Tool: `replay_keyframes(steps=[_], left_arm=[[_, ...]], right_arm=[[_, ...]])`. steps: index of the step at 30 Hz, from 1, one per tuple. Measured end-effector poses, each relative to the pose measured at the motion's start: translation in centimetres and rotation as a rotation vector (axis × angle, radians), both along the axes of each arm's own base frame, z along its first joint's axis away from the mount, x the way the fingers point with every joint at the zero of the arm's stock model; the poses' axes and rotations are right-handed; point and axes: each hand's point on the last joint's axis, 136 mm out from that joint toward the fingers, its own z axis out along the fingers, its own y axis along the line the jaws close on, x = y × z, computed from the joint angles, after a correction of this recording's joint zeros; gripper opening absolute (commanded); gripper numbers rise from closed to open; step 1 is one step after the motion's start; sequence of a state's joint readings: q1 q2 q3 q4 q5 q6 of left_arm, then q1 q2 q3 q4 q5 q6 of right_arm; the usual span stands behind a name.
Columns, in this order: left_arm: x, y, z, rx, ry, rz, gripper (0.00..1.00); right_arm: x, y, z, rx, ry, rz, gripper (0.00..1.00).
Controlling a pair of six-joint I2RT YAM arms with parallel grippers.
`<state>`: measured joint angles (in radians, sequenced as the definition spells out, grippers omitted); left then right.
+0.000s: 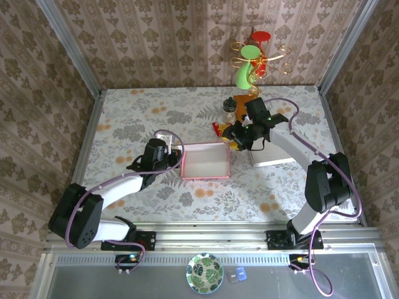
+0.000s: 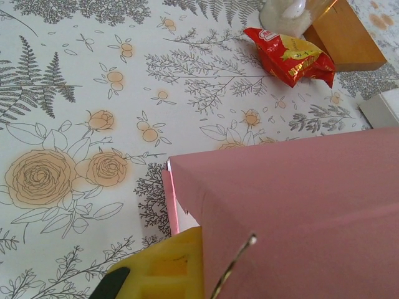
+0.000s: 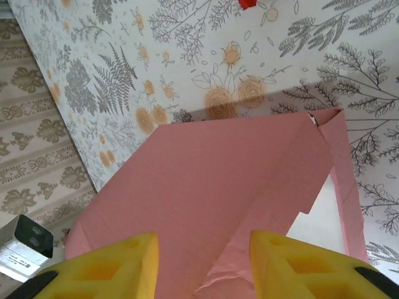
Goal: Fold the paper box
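Box (image 1: 206, 161) sits mid-table (image 1: 124, 124), open side up: white inside, pink walls raised all round. It lies between the two grippers.

Left gripper (image 1: 167, 152): at the box's left wall. In the left wrist view one yellow finger (image 2: 165, 268) lies flat against the pink outer face, at the frame's bottom edge. The other finger is hidden behind the card. Reads as pinched down on that wall.

Right gripper (image 3: 202, 240): at the box's far right corner in the top view. Both yellow fingers (image 3: 109, 265) are spread wide, with a pink panel and its crease in the gap between them. Not clamped. Cannot tell whether either pad touches the card.

Other items: red snack packet (image 2: 290, 56) and orange block (image 2: 349, 37) just beyond the box's far right corner, packet near the block. White card (image 1: 274, 156) lies flat to the box's right, under the right arm.
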<state>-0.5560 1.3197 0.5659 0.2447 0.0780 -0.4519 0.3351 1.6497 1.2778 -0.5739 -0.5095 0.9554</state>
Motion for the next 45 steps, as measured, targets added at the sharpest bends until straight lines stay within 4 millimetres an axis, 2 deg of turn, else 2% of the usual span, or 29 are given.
replay_keyframes(steps=[5,20,27,30,34,42,45], left_arm=[[0.1,-0.1,0.1,0.001,0.003,-0.001,0.0],[0.3,-0.8,0.2,-0.001,0.004,-0.015,0.0],[0.6,-1.1,0.7,-0.009,-0.005,-0.017,0.0],[0.5,-1.2,0.4,-0.01,0.007,-0.023,0.0],[0.1,-1.4,-0.2,-0.023,0.024,-0.035,0.0],[-0.6,-1.7,-0.8,-0.038,0.029,-0.055,0.06],[-1.1,-1.8,-1.0,-0.042,0.036,-0.062,0.12]], right_arm=[[-1.3,-0.3,-1.8,-0.002,0.068,-0.014,0.41],[-0.3,0.5,-1.4,0.064,0.081,-0.053,0.33],[-0.2,0.4,-2.1,0.048,0.085,-0.038,0.31],[-0.3,0.3,-2.4,0.038,0.066,-0.018,0.3],[-1.1,0.1,-4.0,0.017,0.07,0.008,0.29],[-2.5,0.0,-5.5,-0.033,0.032,0.069,0.28],[-2.9,-0.2,-5.6,-0.046,0.011,0.079,0.28]])
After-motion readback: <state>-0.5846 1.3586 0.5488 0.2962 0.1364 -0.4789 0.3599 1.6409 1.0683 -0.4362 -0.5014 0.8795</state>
